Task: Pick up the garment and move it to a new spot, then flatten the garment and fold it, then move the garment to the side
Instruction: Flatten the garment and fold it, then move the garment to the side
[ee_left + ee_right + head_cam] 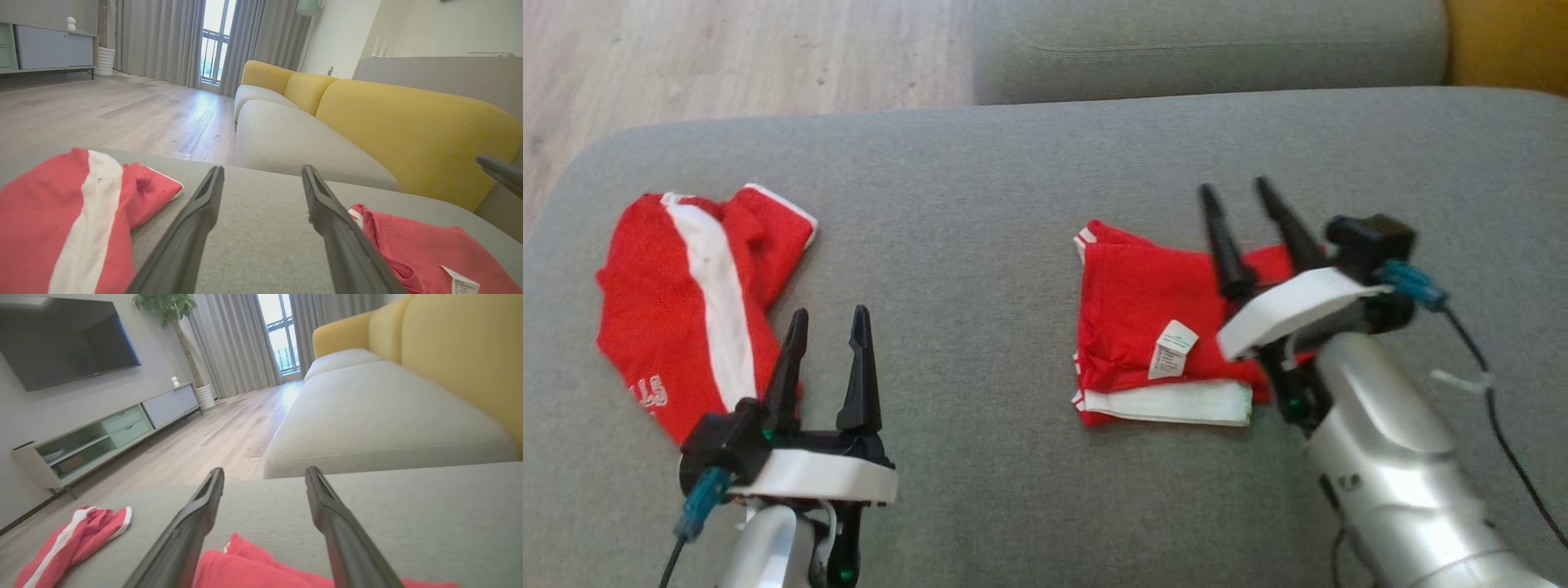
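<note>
"How far along is the robot?"

"The folded red garment point(1152, 310) lies as a neat rectangle on the grey sofa cushion point(980, 204) with its white label point(1174, 349) facing up, so the folding looks done. The right gripper point(1236, 189) hovers over its right part, fingers spread, holding nothing."

"And the other arm?"

"The left gripper point(831, 313) is spread and empty too, just beside a crumpled red-and-white garment point(678, 310). Probably only moving the folded piece aside is left, unless this is already its final spot."
</note>
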You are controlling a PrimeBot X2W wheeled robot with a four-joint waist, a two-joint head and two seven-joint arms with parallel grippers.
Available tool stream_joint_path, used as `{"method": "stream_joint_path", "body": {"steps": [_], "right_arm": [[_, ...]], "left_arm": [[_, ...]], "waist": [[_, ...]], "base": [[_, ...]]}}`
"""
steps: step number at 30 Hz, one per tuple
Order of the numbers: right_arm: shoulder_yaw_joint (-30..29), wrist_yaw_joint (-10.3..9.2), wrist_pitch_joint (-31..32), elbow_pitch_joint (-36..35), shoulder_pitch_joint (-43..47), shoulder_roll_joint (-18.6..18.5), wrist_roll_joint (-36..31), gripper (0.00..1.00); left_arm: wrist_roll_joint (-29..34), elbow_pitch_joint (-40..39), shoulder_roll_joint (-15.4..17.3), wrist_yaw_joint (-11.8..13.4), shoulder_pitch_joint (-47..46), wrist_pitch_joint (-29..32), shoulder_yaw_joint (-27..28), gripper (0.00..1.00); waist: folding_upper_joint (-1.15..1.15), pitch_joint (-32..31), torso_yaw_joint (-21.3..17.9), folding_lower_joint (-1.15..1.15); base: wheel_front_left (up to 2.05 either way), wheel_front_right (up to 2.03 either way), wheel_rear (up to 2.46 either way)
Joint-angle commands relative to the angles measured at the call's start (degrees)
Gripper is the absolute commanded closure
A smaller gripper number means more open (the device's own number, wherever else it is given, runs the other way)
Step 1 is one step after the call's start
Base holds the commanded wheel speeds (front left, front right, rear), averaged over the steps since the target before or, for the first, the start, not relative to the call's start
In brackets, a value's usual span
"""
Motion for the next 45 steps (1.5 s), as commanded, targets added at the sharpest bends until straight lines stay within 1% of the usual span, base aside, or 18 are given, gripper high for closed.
{"method": "stream_joint_path", "body": {"steps": [1,5,7,9,10,15,18,22,25,45], "right_arm": [[-2.52,0.39,-0.81,-2.74,0.28,0.15,-2.54,0.0],[-9.75,0.39,-0.95,-7.94,5.56,-2.21,-9.96,0.0],[-12.71,0.39,-0.97,-11.2,8.71,-2.77,-12.87,0.0],[-15.44,0.39,-0.99,-14.43,11.95,-2.84,-15.32,0.0],[-17.97,0.39,-1.0,-17.6,14.95,-2.47,-17.66,0.0],[-21.8,0.39,-1.01,-24.48,20.82,-0.57,-21.67,0.0],[-23.04,0.39,-1.02,-26.87,22.87,0.13,-22.67,0.0],[-23.43,0.39,-1.02,-28.17,24.01,0.41,-23.19,0.0],[-23.3,0.39,-1.02,-28.85,24.6,0.47,-22.4,0.0],[-23.58,0.39,-0.71,-28.73,24.74,0.51,-22.23,0.0]], "left_arm": [[0.41,-2.26,0.17,-0.2,-1.31,-0.37,1.86,0.0],[0.52,-3.34,0.04,-0.16,-1.24,-0.37,2.12,0.0],[0.6,-3.83,-0.03,-0.09,-1.19,-0.37,2.44,0.0],[0.48,-4.28,-0.11,-0.11,-1.03,-0.37,2.75,0.0],[0.35,-4.65,-0.18,-0.15,-0.77,-0.37,3.06,0.0],[0.54,-5.49,-0.32,-0.25,-0.08,-0.37,3.87,0.0],[0.99,-5.91,-0.38,-0.3,0.29,-0.37,4.4,0.0],[1.42,-6.19,-0.41,-0.38,0.64,-0.37,4.69,0.0],[1.17,-6.33,-0.42,-0.42,0.85,-0.37,4.49,0.0],[1.62,-6.25,-0.44,-0.2,0.49,-0.37,3.36,0.0]], "waist": [[0.0,-0.05,-1.01,0.0],[0.0,0.21,-2.45,0.0],[0.0,0.35,-3.02,0.0],[0.0,0.48,-3.42,0.0],[0.0,0.61,-3.72,0.0],[0.0,0.89,-4.07,0.0],[0.0,1.01,-4.07,0.0],[0.0,1.1,-4.01,0.0],[0.0,1.16,-3.86,0.0],[0.0,2.1,-2.6,0.0]], "base": [[0.0,0.0,0.0],[0.0,0.0,0.0],[0.0,0.0,0.0],[0.0,0.0,0.0],[0.0,0.0,0.0],[0.0,0.0,0.0],[0.0,0.0,0.0],[0.0,0.0,0.0],[0.0,0.0,0.0],[0.0,0.0,0.0]]}}
